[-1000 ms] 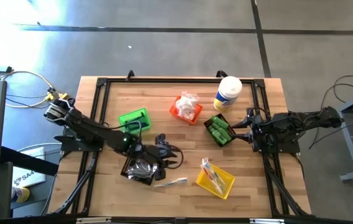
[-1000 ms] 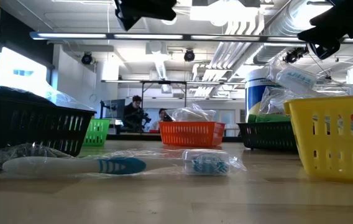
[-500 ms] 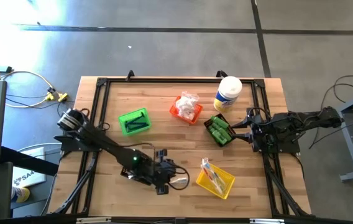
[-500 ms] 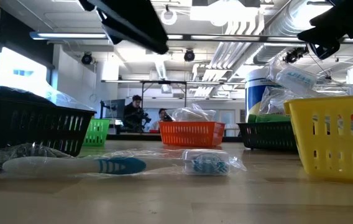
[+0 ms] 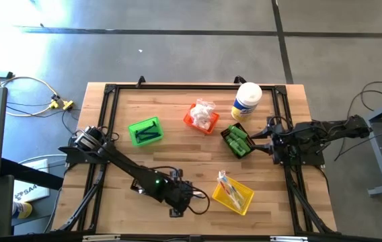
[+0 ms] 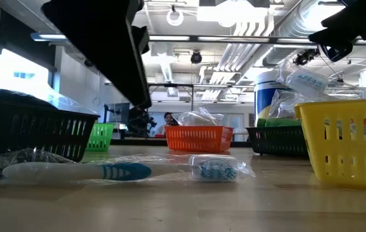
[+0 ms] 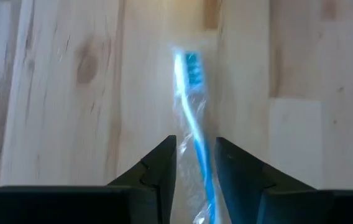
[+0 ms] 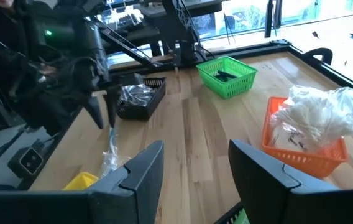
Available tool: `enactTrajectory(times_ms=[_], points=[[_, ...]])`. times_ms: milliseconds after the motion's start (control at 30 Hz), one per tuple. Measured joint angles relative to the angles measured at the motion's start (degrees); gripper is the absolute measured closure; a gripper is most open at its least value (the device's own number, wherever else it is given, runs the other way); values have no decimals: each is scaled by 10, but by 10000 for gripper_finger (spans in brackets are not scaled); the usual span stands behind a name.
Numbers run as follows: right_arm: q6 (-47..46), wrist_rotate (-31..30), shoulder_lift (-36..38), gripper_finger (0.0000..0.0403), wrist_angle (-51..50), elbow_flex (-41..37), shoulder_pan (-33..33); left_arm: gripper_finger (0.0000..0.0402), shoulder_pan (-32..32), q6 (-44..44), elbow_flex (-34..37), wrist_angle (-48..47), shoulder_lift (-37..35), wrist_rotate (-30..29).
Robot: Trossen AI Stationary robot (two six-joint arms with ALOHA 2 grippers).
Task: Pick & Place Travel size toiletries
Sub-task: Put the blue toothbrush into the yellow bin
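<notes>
Swung down from mid-frame to the lower centre, left gripper (image 7: 194, 163) poised with fingers apart astride the clear-wrapped toothbrush (image 7: 193, 124) lying flat on the surface (image 5: 177, 144), grasp looking imminent; right gripper (image 8: 192, 163) parked open at right.

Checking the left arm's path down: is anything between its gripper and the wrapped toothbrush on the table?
Nothing. In the left wrist view, the left gripper is open above the wrapped toothbrush, with only bare table around it.
</notes>
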State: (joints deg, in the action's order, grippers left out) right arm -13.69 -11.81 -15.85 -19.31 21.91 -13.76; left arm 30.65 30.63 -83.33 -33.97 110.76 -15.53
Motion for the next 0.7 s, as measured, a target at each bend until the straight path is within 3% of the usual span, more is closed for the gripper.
enactTrajectory(times_ms=[400,700], points=[[0,0,-18,229,-4,0,0,295,-24,26,0,-18,1,19],[0,0,-19,229,-6,0,0,293,-52,29,1,-22,18,101]])
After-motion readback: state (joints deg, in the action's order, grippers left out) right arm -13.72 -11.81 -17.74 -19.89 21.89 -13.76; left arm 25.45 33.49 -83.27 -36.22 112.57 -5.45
